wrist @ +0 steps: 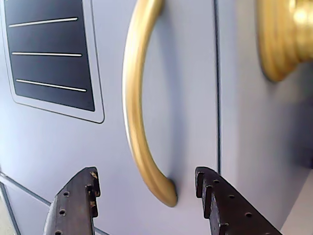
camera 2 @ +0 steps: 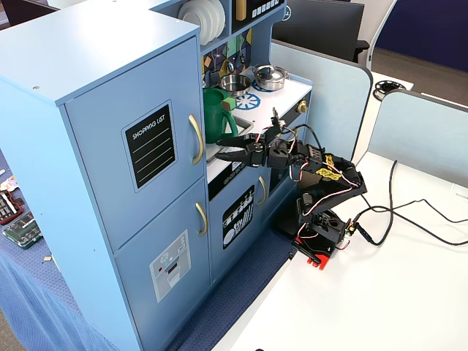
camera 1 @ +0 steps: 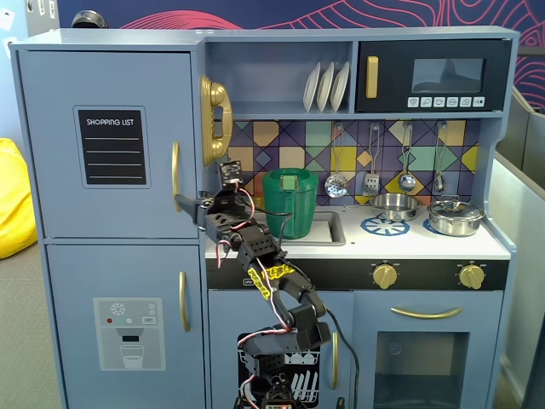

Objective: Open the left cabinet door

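The left cabinet door (camera 1: 106, 141) is light blue with a black "SHOPPING LIST" panel (camera 1: 112, 146) and a curved gold handle (camera 1: 175, 175) near its right edge. The door sits flush in the cabinet, closed. It also shows in the other fixed view (camera 2: 135, 157) with its handle (camera 2: 196, 139). My gripper (camera 1: 184, 204) is open, just in front of the handle's lower end. In the wrist view my gripper (wrist: 146, 183) has one dark finger (wrist: 78, 203) on each side of the handle's (wrist: 134, 103) bottom end, not touching it.
A lower blue door with a grey dispenser panel (camera 1: 128, 332) sits under the left door. A gold toy phone (camera 1: 215, 119) hangs right of the handle. A green pitcher (camera 1: 289, 203) stands behind my arm. Cables (camera 2: 409, 219) lie on the white table.
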`<action>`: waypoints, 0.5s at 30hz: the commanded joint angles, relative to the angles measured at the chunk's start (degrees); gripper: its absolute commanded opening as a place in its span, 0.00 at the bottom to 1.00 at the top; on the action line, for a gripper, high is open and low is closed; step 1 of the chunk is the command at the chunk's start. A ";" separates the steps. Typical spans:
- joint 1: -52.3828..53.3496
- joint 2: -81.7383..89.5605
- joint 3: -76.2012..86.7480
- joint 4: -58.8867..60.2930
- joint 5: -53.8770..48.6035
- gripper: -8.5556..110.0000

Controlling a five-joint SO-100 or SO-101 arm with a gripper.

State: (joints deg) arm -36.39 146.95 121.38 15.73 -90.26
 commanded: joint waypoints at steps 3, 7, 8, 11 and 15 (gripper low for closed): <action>-0.18 -5.36 -7.12 -5.01 1.41 0.24; -0.26 -8.79 -9.40 -6.15 1.67 0.23; -0.62 -9.40 -9.58 -6.77 1.14 0.23; -1.85 -11.43 -10.63 -7.91 0.26 0.23; -3.43 -14.59 -11.95 -10.55 -2.02 0.23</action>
State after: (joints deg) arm -38.32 134.12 113.91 8.44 -90.09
